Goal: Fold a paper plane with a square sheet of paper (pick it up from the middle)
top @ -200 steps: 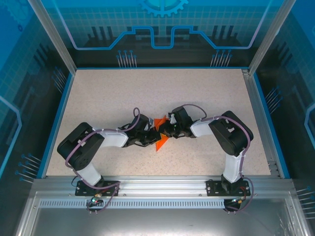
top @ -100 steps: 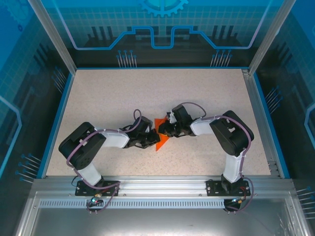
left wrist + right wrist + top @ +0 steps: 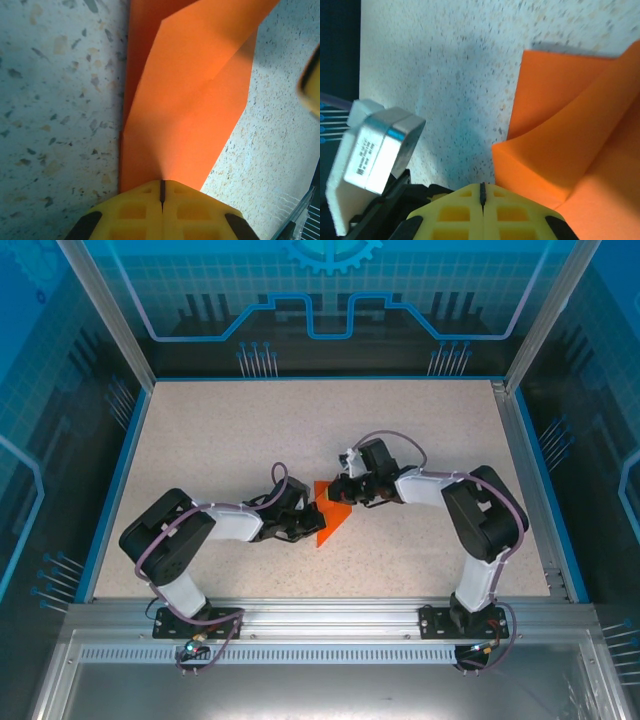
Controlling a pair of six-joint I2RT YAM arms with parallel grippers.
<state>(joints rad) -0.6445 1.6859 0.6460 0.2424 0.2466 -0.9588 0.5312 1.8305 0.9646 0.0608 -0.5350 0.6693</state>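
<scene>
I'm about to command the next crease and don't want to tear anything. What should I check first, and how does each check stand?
1. Left gripper shut: ok.
2. Left gripper's tips over the orange paper: ok, the sheet runs under them.
3. Right gripper shut: ok.
4. Folds lying flat: not ok, a flap bulges up beside the right gripper.
5. Paper pinched by either gripper: cannot tell.
6. Paper well inside the table edges: ok.
</scene>
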